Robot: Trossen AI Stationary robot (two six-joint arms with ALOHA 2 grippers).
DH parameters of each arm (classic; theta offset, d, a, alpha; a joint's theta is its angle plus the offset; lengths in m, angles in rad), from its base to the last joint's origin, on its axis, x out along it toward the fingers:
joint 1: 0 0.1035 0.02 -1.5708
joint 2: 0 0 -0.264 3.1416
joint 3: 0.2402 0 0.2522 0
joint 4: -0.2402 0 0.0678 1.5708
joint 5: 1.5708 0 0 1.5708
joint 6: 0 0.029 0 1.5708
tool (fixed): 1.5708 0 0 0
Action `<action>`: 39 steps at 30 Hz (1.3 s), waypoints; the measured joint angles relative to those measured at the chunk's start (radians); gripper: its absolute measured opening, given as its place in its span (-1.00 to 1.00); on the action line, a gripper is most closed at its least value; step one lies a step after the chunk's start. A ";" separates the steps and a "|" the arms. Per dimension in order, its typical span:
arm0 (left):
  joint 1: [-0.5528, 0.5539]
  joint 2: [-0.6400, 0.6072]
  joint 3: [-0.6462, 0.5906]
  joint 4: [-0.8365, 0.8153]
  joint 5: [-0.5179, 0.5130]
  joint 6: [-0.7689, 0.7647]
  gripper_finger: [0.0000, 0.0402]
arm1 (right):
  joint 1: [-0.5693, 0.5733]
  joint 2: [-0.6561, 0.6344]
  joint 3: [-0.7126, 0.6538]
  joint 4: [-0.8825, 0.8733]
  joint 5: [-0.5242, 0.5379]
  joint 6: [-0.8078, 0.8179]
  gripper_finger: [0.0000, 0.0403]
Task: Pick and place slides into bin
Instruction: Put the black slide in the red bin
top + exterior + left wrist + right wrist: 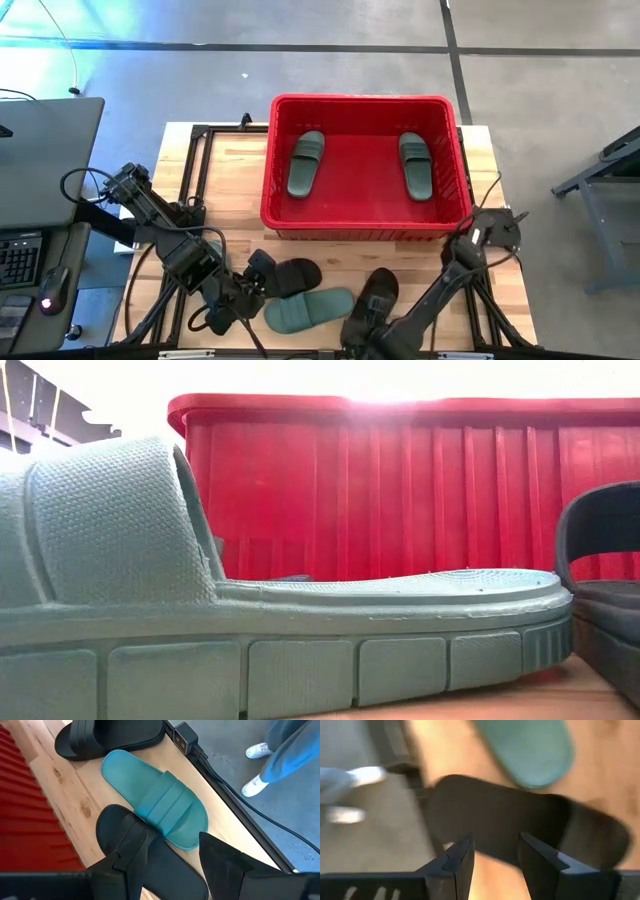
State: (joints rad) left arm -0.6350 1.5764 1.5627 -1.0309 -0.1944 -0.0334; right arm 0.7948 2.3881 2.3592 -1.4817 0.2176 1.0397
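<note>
The red bin [275, 215] stands at the table's far middle with two green slides [306, 163] [415, 164] lying flat in it. On the table in front of it lie a black slide [296, 276], a green slide [310, 309] and a second black slide [376, 297]. My left gripper [257, 274] is open at the left black slide's end [167, 870]. One finger [137, 852] stands over the slide and the other [220, 860] beyond its edge. My right gripper [361, 328] is open over the near half of the right black slide [520, 822]. My left gripper stands over the end of the left black slide [167, 870], slanting down from the table's left. Whether its fingers touch the slide, I cannot tell.
The green slide [155, 802] lies sole down, right beside the left black slide and my left gripper. It fills the low view [250, 620], with the bin wall [420, 490] behind it. A person's legs and white shoes [257, 770] stand past the table's near edge.
</note>
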 joint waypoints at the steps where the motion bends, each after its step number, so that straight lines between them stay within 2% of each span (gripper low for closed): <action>1: 0.000 0.000 0.000 0.000 0.000 0.000 -0.20 | -0.002 0.004 -0.016 -0.014 0.017 0.009 -0.31; 7: 0.000 0.000 0.000 0.004 0.003 -0.005 -0.20 | -0.020 0.004 -0.182 -0.094 0.020 0.166 -0.31; 14: 0.000 0.000 0.000 0.010 0.006 -0.006 -0.20 | -0.041 -0.003 -0.298 -0.091 0.116 0.190 -0.31; 18: 0.000 0.000 0.000 0.010 0.006 -0.006 -0.20 | -0.055 -0.003 -0.342 -0.091 0.120 0.191 -0.47; 21: 0.000 0.000 0.000 0.009 0.007 -0.006 -0.20 | -0.063 -0.003 -0.334 -0.092 0.107 0.189 -0.82; 23: 0.000 0.000 0.000 0.009 0.021 -0.001 -0.20 | -0.061 -0.003 -0.298 -0.109 0.114 0.161 -0.94; 26: 0.000 0.000 0.000 0.009 0.038 0.001 -0.20 | -0.062 -0.001 -0.217 -0.092 0.106 0.155 -0.89; 31: 0.000 0.000 0.000 0.010 0.048 0.002 -0.20 | -0.049 -0.007 -0.001 -0.081 0.112 0.052 -0.97; 34: 0.000 0.000 0.000 0.010 0.047 0.002 -0.20 | -0.048 -0.122 -0.087 0.073 0.068 0.062 -0.99; 36: 0.000 0.000 0.000 0.010 0.048 0.002 -0.20 | -0.044 -0.193 -0.117 0.108 0.052 0.061 -0.99; 39: 0.000 0.000 0.000 0.010 0.048 0.001 -0.20 | -0.035 -0.275 -0.106 0.106 0.105 0.078 -0.99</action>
State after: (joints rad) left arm -0.6350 1.5764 1.5627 -1.0208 -0.1467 -0.0320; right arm 0.7596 2.1132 2.2531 -1.3753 0.3228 1.1176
